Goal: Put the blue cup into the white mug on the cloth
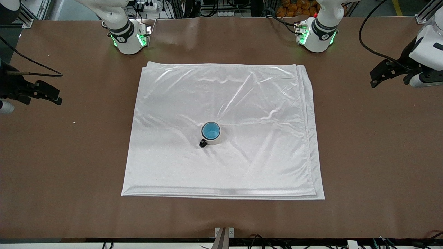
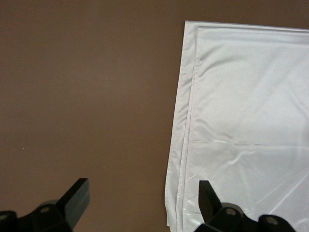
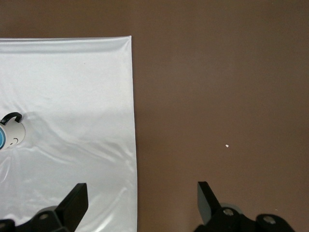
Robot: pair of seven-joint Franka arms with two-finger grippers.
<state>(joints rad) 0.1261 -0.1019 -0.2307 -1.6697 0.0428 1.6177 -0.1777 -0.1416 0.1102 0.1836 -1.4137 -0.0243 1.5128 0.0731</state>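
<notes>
The white cloth lies spread on the middle of the brown table. The white mug stands upright on it, its black handle toward the front camera. The blue cup sits inside the mug, only its bright blue inside showing. My left gripper hangs open and empty over bare table at the left arm's end, beside the cloth's edge. My right gripper hangs open and empty over the table at the right arm's end. In the right wrist view the mug and cup show at the frame's edge on the cloth.
The two arm bases stand at the table's edge farthest from the front camera. A small white crumb lies on the table toward the right arm's end; it also shows in the right wrist view.
</notes>
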